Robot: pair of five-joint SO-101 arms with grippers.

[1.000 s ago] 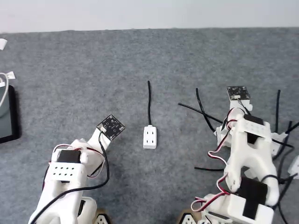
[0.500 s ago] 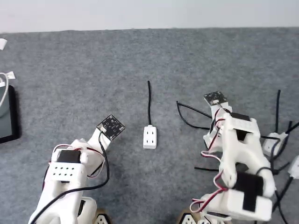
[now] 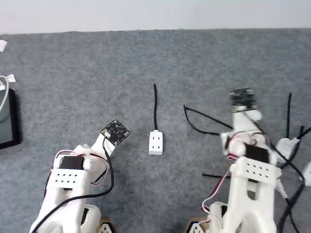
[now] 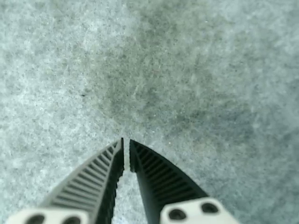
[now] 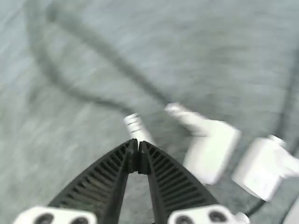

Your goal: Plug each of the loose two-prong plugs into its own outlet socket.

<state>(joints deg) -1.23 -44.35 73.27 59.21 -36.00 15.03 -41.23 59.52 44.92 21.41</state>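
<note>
The white outlet strip (image 3: 155,142) lies mid-table, its black cord running away from the arms. Loose white two-prong plugs (image 3: 286,144) with black cords (image 3: 199,115) lie at the right, beside the right arm (image 3: 249,165). In the right wrist view my right gripper (image 5: 138,148) is shut with nothing in it. Its tips are just short of a small white plug end (image 5: 135,125), with two bigger white plugs (image 5: 210,140) (image 5: 266,165) beside it. My left gripper (image 4: 126,143) is shut and empty over bare grey carpet, left of the strip. The left arm (image 3: 73,179) stands at the near left.
A dark flat device (image 3: 8,119) with a white cable lies at the table's left edge. Tangled black cords (image 3: 291,109) spread along the right side. Another white plug (image 3: 307,171) sits at the far right edge. Grey carpet covers the table.
The right arm swung left toward the middle, then back right and up. The black cord near the centre-right was pulled into a tighter curve. The left arm stayed still.
</note>
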